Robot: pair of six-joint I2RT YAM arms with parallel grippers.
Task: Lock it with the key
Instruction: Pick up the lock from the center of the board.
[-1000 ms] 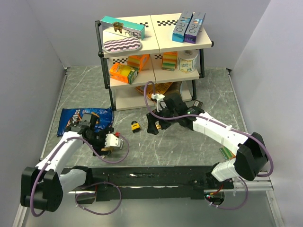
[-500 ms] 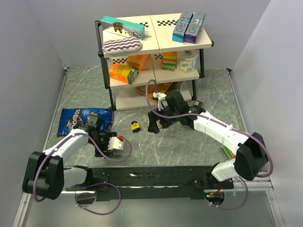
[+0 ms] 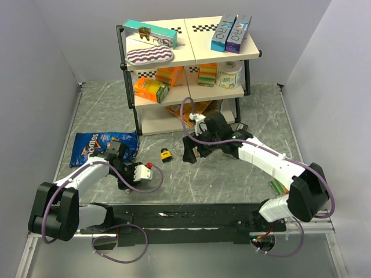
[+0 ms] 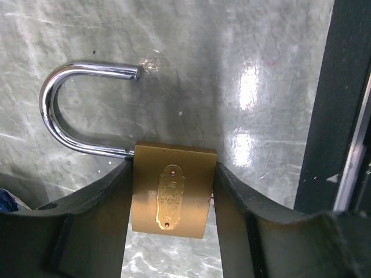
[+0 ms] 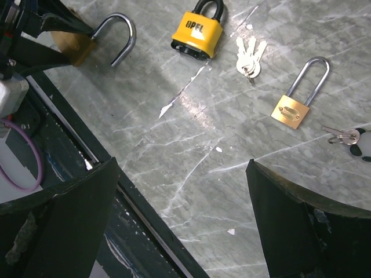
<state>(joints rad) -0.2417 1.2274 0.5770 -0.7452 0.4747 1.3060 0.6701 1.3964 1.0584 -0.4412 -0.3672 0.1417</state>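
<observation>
My left gripper (image 4: 174, 168) is shut on the body of a brass padlock (image 4: 171, 197), just above the marble table. Its steel shackle (image 4: 58, 116) is swung open. In the top view the left gripper (image 3: 124, 174) is near the front left. My right gripper (image 5: 181, 168) is open and empty, hovering above the table at the centre of the top view (image 3: 188, 153). In the right wrist view I see a bunch of keys (image 5: 250, 55), a yellow padlock (image 5: 197, 32), a second brass padlock (image 5: 294, 107) and one key on a ring (image 5: 342, 136).
A shelf unit (image 3: 191, 55) with boxes stands at the back. A blue snack bag (image 3: 95, 145) lies at the left. The yellow padlock (image 3: 166, 154) lies between the grippers. The black base rail (image 3: 191, 217) runs along the near edge. A green item (image 3: 277, 186) lies at the right.
The left arm has moved down a little, and its gripper has closed on the brass padlock. The right gripper has barely shifted.
</observation>
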